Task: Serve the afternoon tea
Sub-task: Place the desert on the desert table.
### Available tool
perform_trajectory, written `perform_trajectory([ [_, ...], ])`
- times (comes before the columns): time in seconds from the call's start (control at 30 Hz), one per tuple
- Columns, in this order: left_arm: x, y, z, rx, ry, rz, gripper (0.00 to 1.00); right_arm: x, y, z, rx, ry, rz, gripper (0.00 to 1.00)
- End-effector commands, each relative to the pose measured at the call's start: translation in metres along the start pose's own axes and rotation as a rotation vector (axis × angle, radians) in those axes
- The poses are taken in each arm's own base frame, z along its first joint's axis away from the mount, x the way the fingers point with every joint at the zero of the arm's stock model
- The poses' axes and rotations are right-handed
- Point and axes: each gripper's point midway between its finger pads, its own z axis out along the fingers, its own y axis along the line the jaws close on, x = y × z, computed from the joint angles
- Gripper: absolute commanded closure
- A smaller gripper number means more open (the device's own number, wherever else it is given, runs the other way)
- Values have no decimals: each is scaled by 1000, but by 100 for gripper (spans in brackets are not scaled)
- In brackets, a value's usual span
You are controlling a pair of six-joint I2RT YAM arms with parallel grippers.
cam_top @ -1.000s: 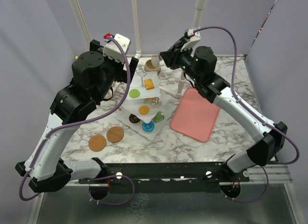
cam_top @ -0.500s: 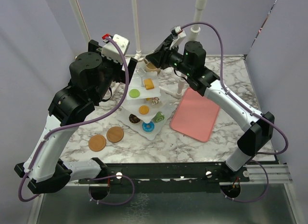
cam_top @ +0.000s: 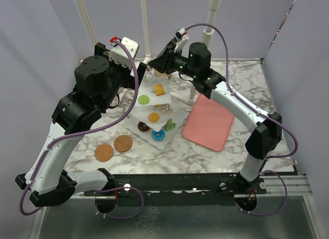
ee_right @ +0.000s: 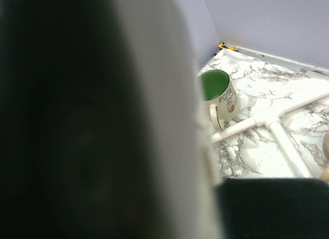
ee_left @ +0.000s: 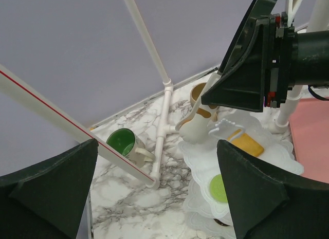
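The right gripper [ee_left: 206,101] is up at the top centre of the overhead view, over the back of the white 3-tier stand [cam_top: 149,87]. Its fingers look clamped on a white cup-like thing. In the right wrist view a blurred cream wall fills the space between the 2 dark fingers. The tan mug sits just behind the top tier, upright on the marble table [cam_top: 241,95].

The left gripper [ee_left: 157,162] hovers at the upper left of the overhead view, jaws spread wide with nothing between them.

The green-lined mug [ee_left: 123,141] stands left of centre in the left wrist view, on the marble just beside the white pipe [ee_left: 162,121].

From above, the stand shows a yellow square slice [cam_top: 159,90] and a green disc on its top plate. Lower down are an orange round [cam_top: 153,116], a chocolate donut [cam_top: 143,127], a green swirl [cam_top: 169,125] and a blue ring [cam_top: 158,134].

2 brown discs [cam_top: 103,152] lie on the table at lower left of the stand, touching or nearly so. The pink tray [cam_top: 208,121] lies to its right.
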Motion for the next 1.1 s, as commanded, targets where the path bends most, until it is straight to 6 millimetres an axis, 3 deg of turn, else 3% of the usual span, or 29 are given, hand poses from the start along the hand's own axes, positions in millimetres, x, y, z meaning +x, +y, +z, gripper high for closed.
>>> perform_trajectory([
  [0.0, -2, 6, -5, -12, -13, 0, 1, -12, 18, 1, -71, -23, 3, 67],
  [0.2, -3, 6, -5, -11, -15, 0, 1, -13, 19, -1, -74, -32, -4, 54],
  [0.4, -5, 8, -7, -16, -21, -1, 1, -18, 20, -4, -66, -51, -13, 51],
  [0.53, -5, 8, -7, -17, -22, -2, 1, -36, 19, -9, -33, -100, -47, 51],
  [0.67, -5, 7, -7, -15, -22, -6, 1, -72, 17, -20, 15, -185, -98, 51],
  [0.9, -3, 4, -2, -13, -6, -13, 1, -135, 4, -61, 196, -331, -232, 50],
  [0.97, -2, 4, -2, -13, -3, -12, 1, -139, 8, -76, 209, -344, -254, 50],
  [1.07, -1, 2, 0, -7, -2, -12, 1, -126, 17, -94, 184, -315, -254, 50],
])
